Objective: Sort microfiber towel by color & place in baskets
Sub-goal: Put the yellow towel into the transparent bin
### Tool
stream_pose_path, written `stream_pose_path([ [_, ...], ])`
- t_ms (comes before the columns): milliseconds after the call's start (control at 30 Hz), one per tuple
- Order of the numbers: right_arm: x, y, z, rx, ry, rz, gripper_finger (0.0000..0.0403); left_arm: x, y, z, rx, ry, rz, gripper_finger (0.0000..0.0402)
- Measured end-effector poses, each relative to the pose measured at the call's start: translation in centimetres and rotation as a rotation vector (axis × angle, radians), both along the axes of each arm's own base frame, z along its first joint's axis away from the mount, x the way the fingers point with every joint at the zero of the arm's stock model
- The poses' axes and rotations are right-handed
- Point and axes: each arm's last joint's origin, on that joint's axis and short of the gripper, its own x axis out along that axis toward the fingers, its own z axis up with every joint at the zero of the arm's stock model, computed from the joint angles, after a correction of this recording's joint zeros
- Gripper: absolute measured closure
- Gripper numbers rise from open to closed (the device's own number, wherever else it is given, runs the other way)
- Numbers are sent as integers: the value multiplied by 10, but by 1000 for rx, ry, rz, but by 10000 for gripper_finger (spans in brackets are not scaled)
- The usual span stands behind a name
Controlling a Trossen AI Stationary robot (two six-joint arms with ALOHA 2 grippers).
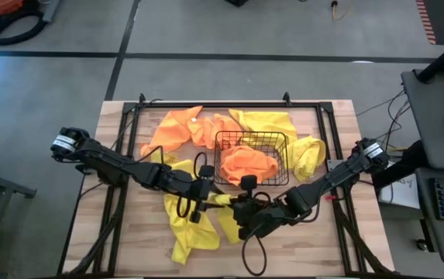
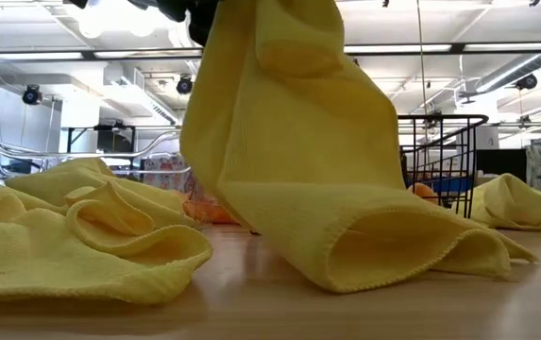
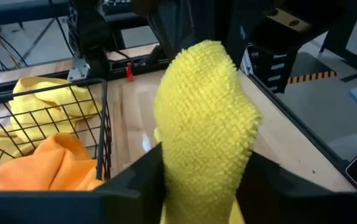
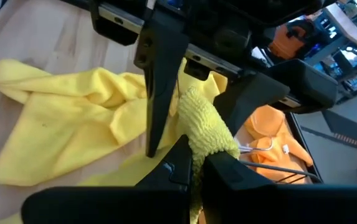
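Note:
A black wire basket [image 1: 252,147] stands mid-table with an orange towel [image 1: 249,164] in it. My two grippers meet just in front of it, the right shut on one yellow towel [image 1: 218,200], the left still closing on it: the left gripper [image 1: 204,194] comes from the left, the right gripper [image 1: 241,213] from the right. In the low view this towel [image 2: 317,161] hangs from above. Its lower end [image 2: 393,250] rests on the table. More yellow towels [image 1: 194,229] and orange towels [image 1: 179,128] lie loose on the table. The clear basket is out of view. My left gripper is closing on a thick bunched fold of the yellow towel [image 3: 206,106] between its two fingers [image 3: 138,180]. The bunch sticks out past the fingertips. The rest of the towel hangs below, its lower end on the table. My right gripper pinches the same bunched fold [image 4: 206,127] between its two fingers [image 4: 178,165], close beside the left gripper's fingers [image 4: 156,87]. The fold stands up out of the fingertips. Several layers are gathered in it.
Yellow towels lie behind the basket [image 1: 264,120], to its right [image 1: 307,155] and at the near left [image 2: 72,236]. A dark frame [image 1: 229,103] runs along the table's far edge and sides. Bare wood [image 1: 307,248] shows at the near right.

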Motion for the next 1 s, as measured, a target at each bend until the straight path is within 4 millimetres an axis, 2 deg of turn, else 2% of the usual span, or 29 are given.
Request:
stream_pose_path([
  [200,2,0,2,19,-24,-6,394,1,5,0,3,1,14,387],
  [400,3,0,3,28,-39,-6,365,1,6,1,-4,-1,21,399],
  [633,1,-1,7,43,-54,-13,273,-9,10,16,-13,-23,22,401],
  [833,-6,-6,26,91,-105,-29,199,-37,19,46,-18,-59,93,401],
  [1000,-19,-14,40,111,-108,-42,168,-71,31,76,-35,-114,153,401],
])
